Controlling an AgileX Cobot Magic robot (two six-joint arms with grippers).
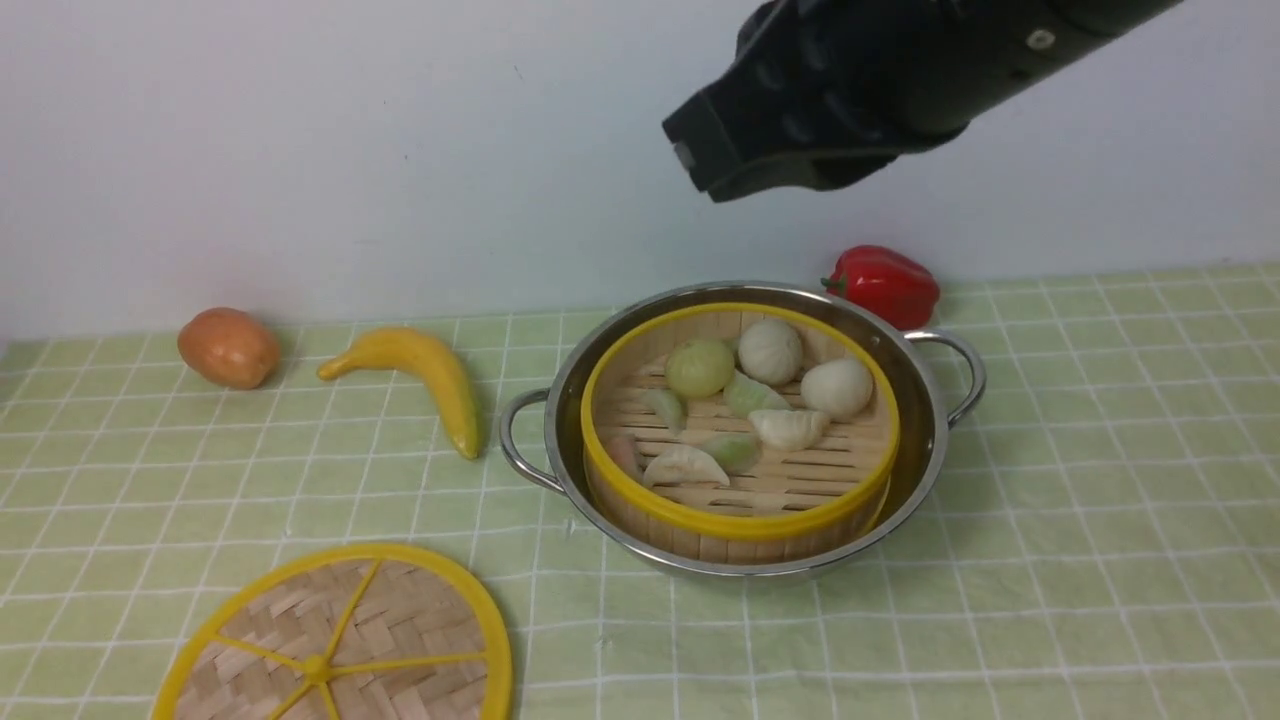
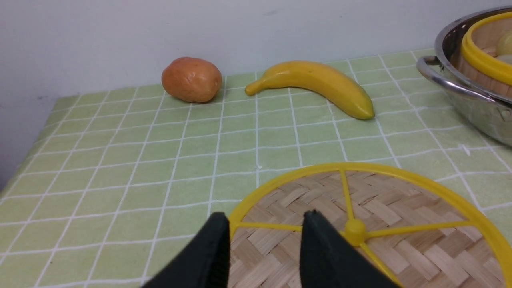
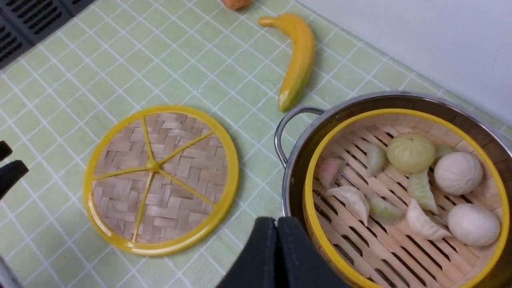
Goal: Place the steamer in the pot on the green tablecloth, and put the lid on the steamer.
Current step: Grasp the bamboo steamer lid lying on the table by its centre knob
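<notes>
The right claw [image 3: 276,222] hangs raised, angled downward (fingertips pressed together), the left's [image 2: 266,220] apart.

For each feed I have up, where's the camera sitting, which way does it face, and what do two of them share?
Front view: between the arms, looking forward over the tablecloth and pot; the right gripper crosses the top.
Left wrist view: on the left arm, looking across the lid toward the wall; its open fingertips show.
Right wrist view: on the right arm, looking down on lid and steamer; its shut fingertips show, plus dark tips at one edge.
Both wrist views share the banana.
</notes>
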